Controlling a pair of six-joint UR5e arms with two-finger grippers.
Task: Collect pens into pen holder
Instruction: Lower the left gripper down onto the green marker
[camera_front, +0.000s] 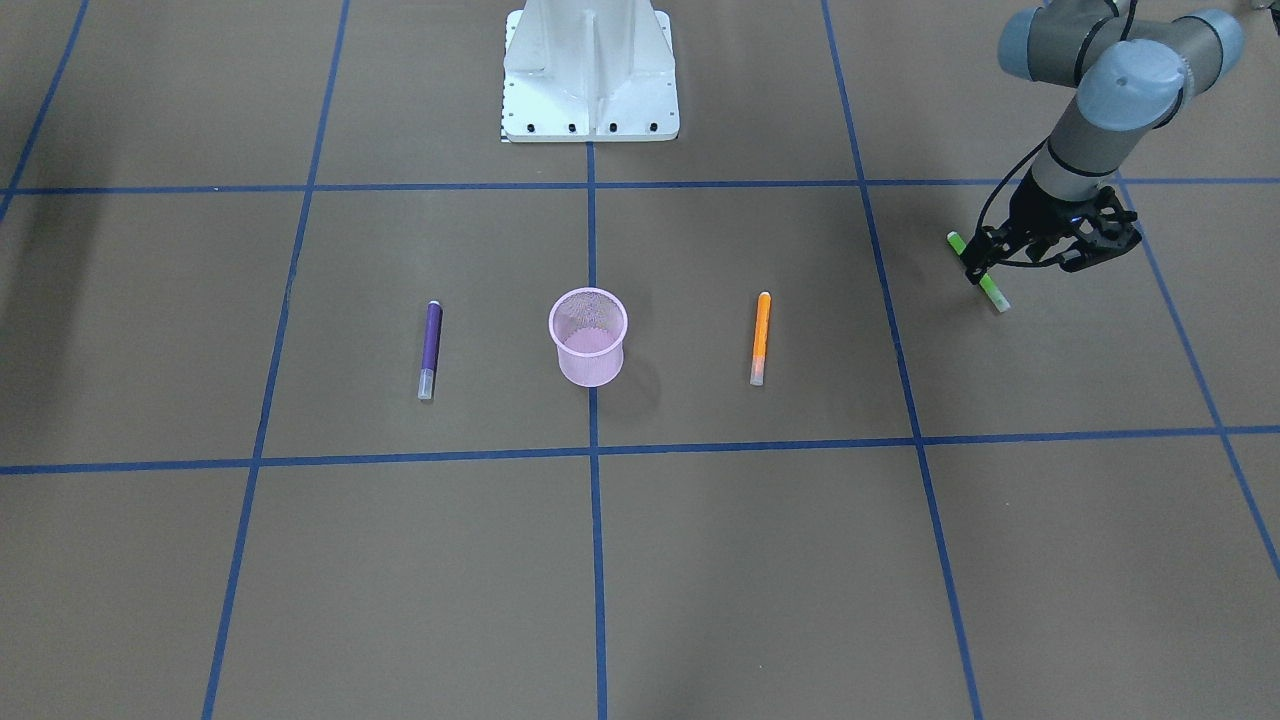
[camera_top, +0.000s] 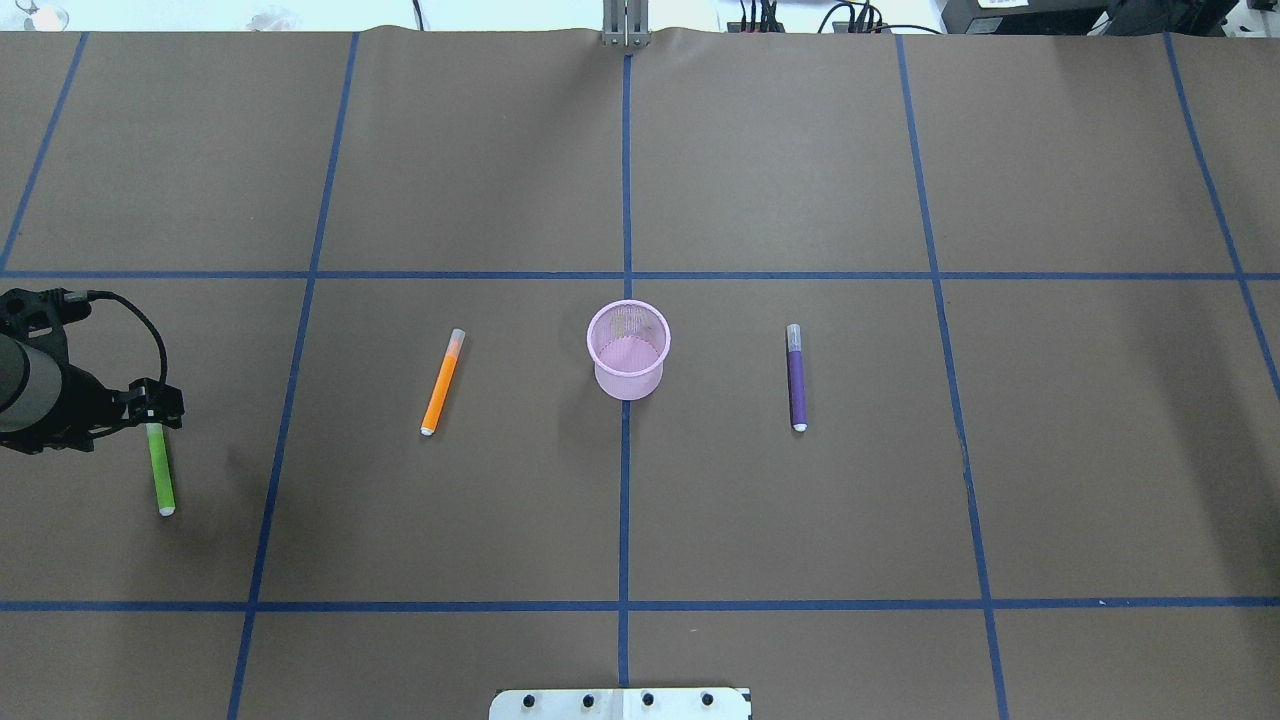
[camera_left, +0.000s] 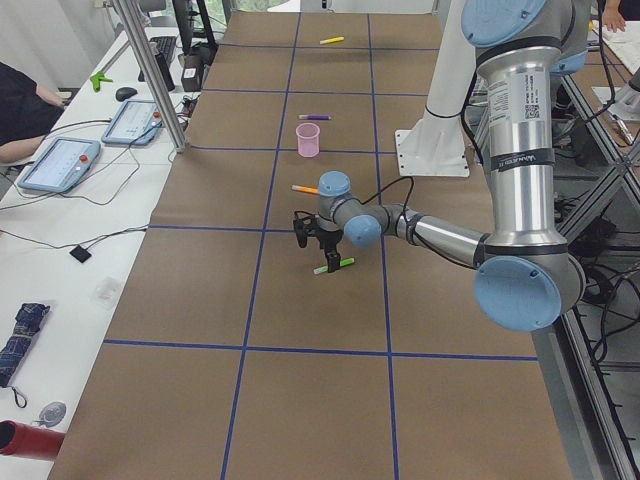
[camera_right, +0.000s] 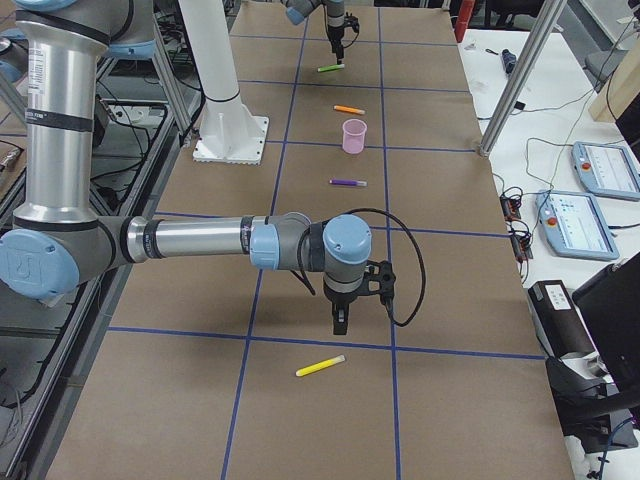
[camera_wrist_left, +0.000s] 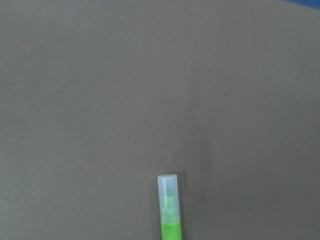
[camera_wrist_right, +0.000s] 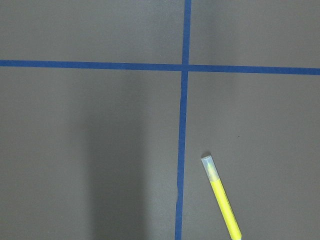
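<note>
Table (camera_top: 780, 150): brown paper, blue tape grid. Left gripper (camera_front: 985, 268) open above green pen (camera_top: 160, 470), near table's left end. Right gripper (camera_right: 340, 322) above yellow pen (camera_right: 320, 367); cannot tell if closed. Pink holder (camera_top: 628, 350) upright at centre, between orange pen (camera_top: 441, 384) and purple pen (camera_top: 797, 378), both lying flat.

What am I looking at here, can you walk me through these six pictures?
These are two robot arms at a brown paper-covered table marked with blue tape, filmed at one moment. Two pictures look down on the table from opposite sides, two from its ends, and two come from cameras on the arms' wrists. In the middle stands a pink mesh pen holder, empty so far, with an orange pen and a purple pen lying either side. The left gripper is open above a green pen. The right gripper hangs above a yellow pen on the table; I can't tell whether it is closed.
</note>
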